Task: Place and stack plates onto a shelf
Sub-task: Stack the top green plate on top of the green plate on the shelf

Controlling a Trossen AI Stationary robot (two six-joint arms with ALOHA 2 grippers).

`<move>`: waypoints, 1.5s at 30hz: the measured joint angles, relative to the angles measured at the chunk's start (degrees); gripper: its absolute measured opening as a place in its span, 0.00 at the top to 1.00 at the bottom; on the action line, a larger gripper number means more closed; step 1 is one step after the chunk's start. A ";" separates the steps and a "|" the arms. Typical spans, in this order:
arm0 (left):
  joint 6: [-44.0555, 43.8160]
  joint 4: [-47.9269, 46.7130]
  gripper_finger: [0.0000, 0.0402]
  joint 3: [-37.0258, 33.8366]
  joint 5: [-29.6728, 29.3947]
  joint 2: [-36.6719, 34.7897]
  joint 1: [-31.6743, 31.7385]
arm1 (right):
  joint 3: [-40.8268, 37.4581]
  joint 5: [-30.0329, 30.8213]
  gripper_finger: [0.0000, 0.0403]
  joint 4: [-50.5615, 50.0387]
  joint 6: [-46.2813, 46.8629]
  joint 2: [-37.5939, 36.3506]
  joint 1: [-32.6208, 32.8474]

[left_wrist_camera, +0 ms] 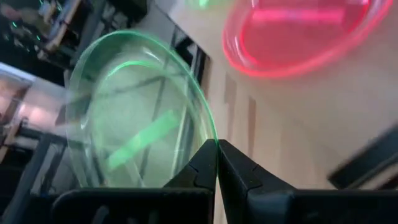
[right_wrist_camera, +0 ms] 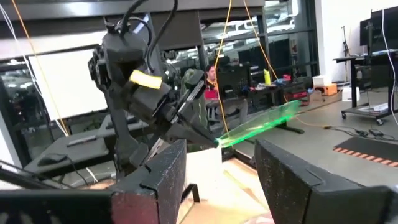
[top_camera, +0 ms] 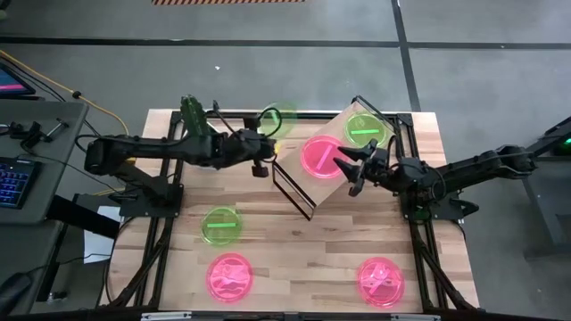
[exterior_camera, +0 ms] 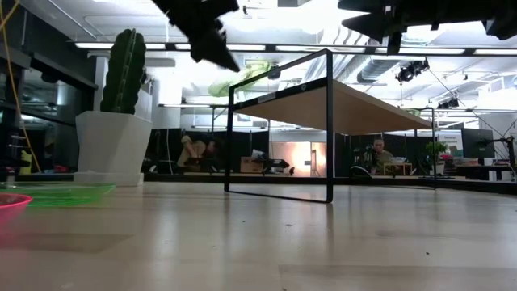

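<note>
My left gripper [top_camera: 271, 135] is shut on a neon green plate [top_camera: 278, 119] and holds it in the air beside the shelf's far left corner. The shelf [top_camera: 326, 189] is a plywood board on a black wire frame [exterior_camera: 329, 121]. On it lie a pink plate [top_camera: 318, 156] and a green plate [top_camera: 366, 129]. My right gripper [top_camera: 346, 169] hovers open over the shelf, next to the pink plate, with nothing between its fingers [right_wrist_camera: 168, 171]. One green plate [top_camera: 221, 225] and two pink plates [top_camera: 230, 276] [top_camera: 381, 281] lie flat on the table. My left gripper pinches the green plate's rim [left_wrist_camera: 209, 132] between its two fingers [left_wrist_camera: 242, 171], which come from the table's left side and slant downward. The plate [right_wrist_camera: 261, 124] is lifted clear of table and shelf and sits tilted, stretching away beyond the fingertips.
A white pot with a cactus [exterior_camera: 121, 113] stands at the table's far left, behind my left arm. A keyboard [top_camera: 11, 178] and a desk sit off the table's left edge. A person [exterior_camera: 380, 155] sits far back in the room.
</note>
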 joint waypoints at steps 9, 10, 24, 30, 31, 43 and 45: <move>6.66 0.39 1.00 11.42 7.49 6.46 0.05 | 0.00 -3.06 0.56 6.48 -1.91 0.00 0.00; 7.37 0.46 1.00 12.94 7.51 7.93 0.13 | 0.00 -3.74 0.56 7.07 -2.07 0.02 0.00; 12.95 1.02 1.00 25.24 17.62 25.65 5.44 | 0.00 -10.62 0.56 13.59 -12.58 -0.44 6.43; 17.99 0.87 1.00 31.87 19.32 31.72 5.75 | 0.00 -10.64 0.56 14.97 -15.60 -1.54 9.15; 19.21 1.07 1.00 33.37 19.38 32.77 5.68 | 0.00 -10.67 0.56 14.95 -15.99 -1.78 9.36; 30.34 5.54 1.00 45.10 24.10 43.25 5.41 | 0.00 -11.10 0.56 15.66 -16.70 -2.19 10.30; 31.21 7.43 1.00 45.48 24.45 44.32 5.20 | 0.00 -11.11 0.56 15.68 -16.72 -2.19 10.31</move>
